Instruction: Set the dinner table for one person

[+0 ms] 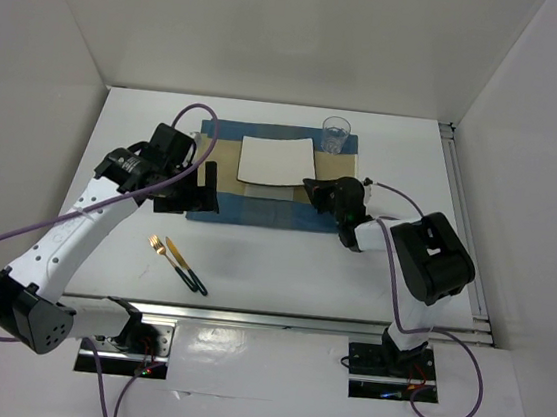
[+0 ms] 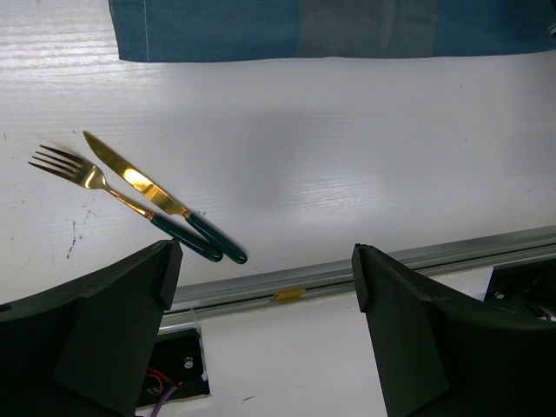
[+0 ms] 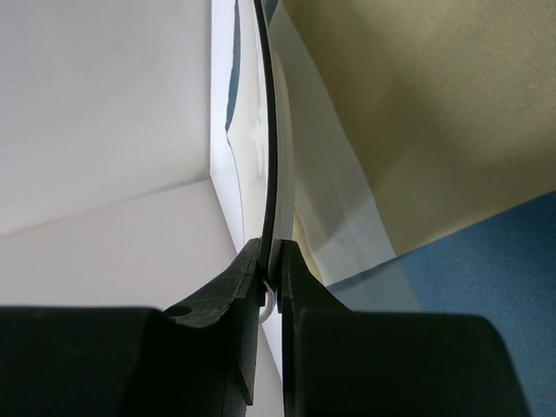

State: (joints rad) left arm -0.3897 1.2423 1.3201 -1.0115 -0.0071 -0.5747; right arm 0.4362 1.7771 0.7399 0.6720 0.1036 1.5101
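Note:
A square white plate with a dark rim is held up above the blue-and-tan striped placemat on the white dinner table. My right gripper is shut on the plate's near right corner; in the right wrist view the plate's rim runs edge-on between the fingers, above the placemat. A gold fork and gold knife with dark green handles lie side by side near the table's front left; they also show in the left wrist view, fork and knife. My left gripper is open and empty at the placemat's left end.
A clear drinking glass stands on the placemat's far right corner. A metal rail runs along the table's near edge, also seen in the left wrist view. White walls enclose the table on three sides.

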